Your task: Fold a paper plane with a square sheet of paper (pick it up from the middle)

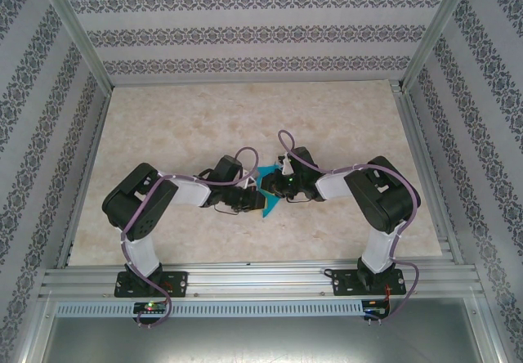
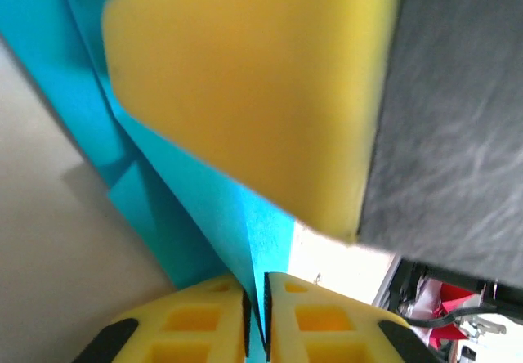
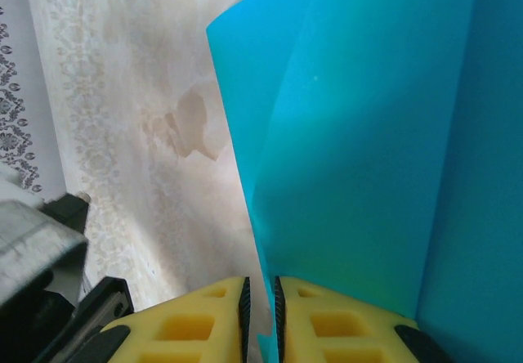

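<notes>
l gripper (image 2: 257, 298), r gripper (image 3: 260, 302) nearly shut, pinching paper (image 3: 368, 150); l-wrist cam shows folds.

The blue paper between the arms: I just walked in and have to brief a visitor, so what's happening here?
Both arms are working the square sheet of paper over the middle of the table. The left gripper and the right gripper each pinch it between closed yellow fingers, facing each other closely. The sheet is bent and creased, but it is not a finished plane yet.
</notes>
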Available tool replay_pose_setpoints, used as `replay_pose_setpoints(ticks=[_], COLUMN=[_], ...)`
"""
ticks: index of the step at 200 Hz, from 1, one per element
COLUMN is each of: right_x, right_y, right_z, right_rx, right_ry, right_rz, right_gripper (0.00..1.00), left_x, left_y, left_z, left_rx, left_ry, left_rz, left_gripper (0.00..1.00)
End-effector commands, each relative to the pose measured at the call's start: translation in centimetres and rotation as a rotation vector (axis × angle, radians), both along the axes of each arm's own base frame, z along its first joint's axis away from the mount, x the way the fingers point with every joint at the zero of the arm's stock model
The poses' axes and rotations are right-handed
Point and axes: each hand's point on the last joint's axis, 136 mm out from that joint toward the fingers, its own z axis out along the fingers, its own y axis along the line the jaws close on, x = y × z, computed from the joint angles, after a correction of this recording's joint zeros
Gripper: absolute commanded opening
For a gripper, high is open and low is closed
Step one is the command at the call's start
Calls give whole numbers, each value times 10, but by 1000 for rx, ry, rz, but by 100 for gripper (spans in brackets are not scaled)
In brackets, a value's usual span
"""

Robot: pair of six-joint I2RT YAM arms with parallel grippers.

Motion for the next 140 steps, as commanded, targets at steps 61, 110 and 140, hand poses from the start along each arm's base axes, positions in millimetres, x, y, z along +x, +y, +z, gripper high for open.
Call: replay_pose_setpoints(ticks=[61, 110, 140], right_x=[-27, -26, -26], right_y=[-12, -6, -5], right_z=[-28, -21, -21], right_rx=[-96, -66, -49], right_ry=[49, 31, 33], right_rz=[-22, -80, -164], right_gripper=[18, 18, 19], left_x=[-12, 5, 13], left_y=[56, 94, 73], left_z=[8, 24, 46], left_rx=[189, 240, 138], left_ry=[-49, -47, -51], left_rz=[253, 450, 394], left_gripper=[25, 27, 33])
